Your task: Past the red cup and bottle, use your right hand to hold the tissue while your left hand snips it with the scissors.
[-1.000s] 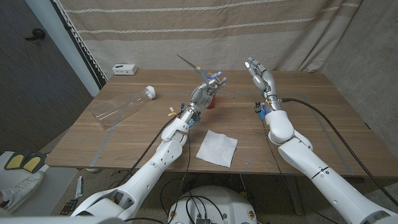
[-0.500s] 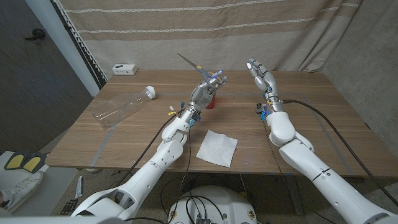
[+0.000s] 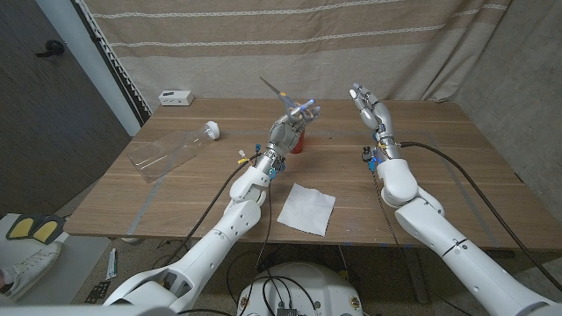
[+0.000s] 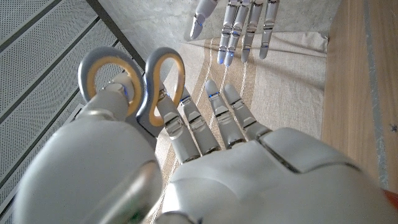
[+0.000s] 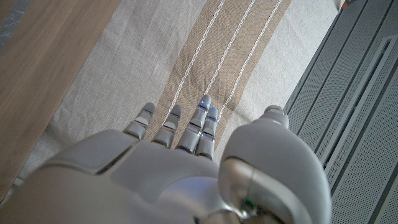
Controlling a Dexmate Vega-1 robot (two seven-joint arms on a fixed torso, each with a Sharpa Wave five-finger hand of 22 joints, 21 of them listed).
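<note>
A white tissue (image 3: 307,208) lies flat on the wooden table (image 3: 439,167), near the front edge between my arms. My left hand (image 3: 291,125) is raised above the table's middle and grips the scissors (image 3: 274,90), blades pointing up and to the left. Their grey and orange handle loops (image 4: 132,73) sit around its digits. The red cup (image 3: 299,147) peeks out just behind that hand. A clear bottle (image 3: 167,152) lies on its side at the far left. My right hand (image 3: 370,107) is lifted with fingers (image 4: 239,28) apart, holding nothing, well above and behind the tissue.
A small white device (image 3: 176,96) sits at the table's back left edge. A striped curtain (image 3: 290,44) hangs behind the table. A dark door stands to the left.
My left hand has shifted slightly to the right with the scissors. The right hand has barely moved.
</note>
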